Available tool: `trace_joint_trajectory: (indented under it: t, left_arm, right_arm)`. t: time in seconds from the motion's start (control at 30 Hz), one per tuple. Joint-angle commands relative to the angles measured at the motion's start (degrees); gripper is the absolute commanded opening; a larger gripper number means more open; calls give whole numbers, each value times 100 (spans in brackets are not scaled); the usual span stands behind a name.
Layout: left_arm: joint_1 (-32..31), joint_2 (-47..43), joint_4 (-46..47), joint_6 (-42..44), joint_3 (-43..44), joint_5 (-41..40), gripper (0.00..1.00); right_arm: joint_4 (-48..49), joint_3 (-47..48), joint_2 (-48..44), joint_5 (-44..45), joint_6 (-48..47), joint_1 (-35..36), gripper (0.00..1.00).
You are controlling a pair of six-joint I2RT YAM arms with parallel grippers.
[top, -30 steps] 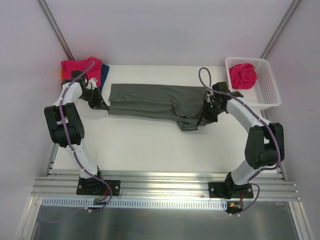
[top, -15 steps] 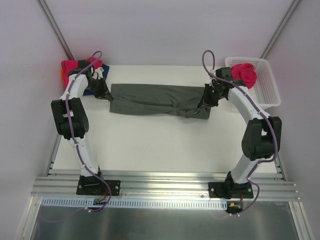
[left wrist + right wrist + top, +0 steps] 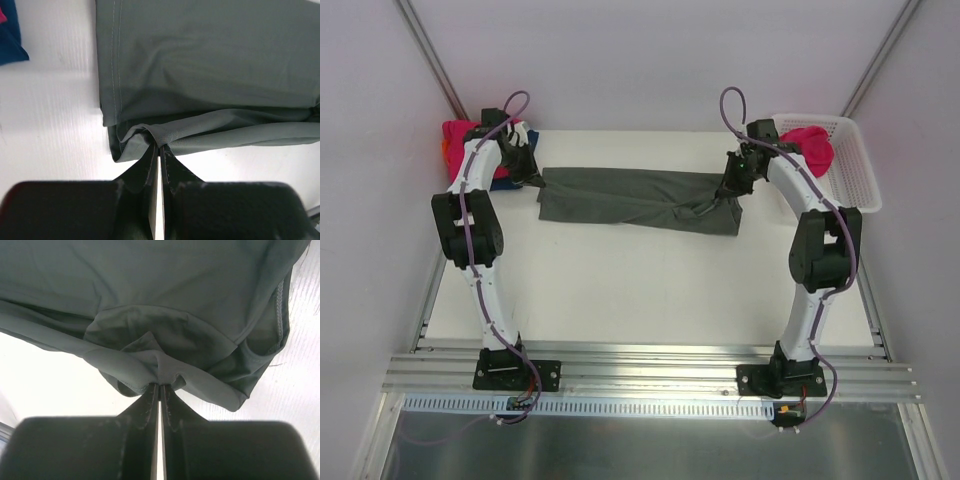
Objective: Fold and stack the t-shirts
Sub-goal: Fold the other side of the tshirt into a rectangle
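At each wrist, fingers (image 3: 147, 167) pinch grey t-shirt (image 3: 210, 60); only overhead shows basket (image 3: 858, 175).

A white desk (image 3: 620, 290) fills the middle of the overhead view. A white plastic lattice basket (image 3: 860, 185) sits at its 2 o'clock corner. A ribbed aluminium rail (image 3: 650, 372) runs along the 6 o'clock edge, with a shiny metal sheet (image 3: 650, 450) beyond it. Pale walls (image 3: 650, 60) stand at 9, 12 and 3 o'clock, and two thin metal bars (image 3: 432, 62) slant across them at 11 and 1 o'clock.
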Motion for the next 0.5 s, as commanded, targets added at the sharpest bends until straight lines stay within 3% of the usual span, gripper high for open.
trace_joint_trajectory:
  t: [0.0, 0.47]
  left_arm:
    - [-57, 47, 109, 24, 378, -278, 0]
    - [-206, 750, 443, -3, 1161, -1008, 0]
  right_arm:
    - [27, 380, 127, 111, -116, -21, 1]
    - [159, 916, 689, 330, -178, -38, 0]
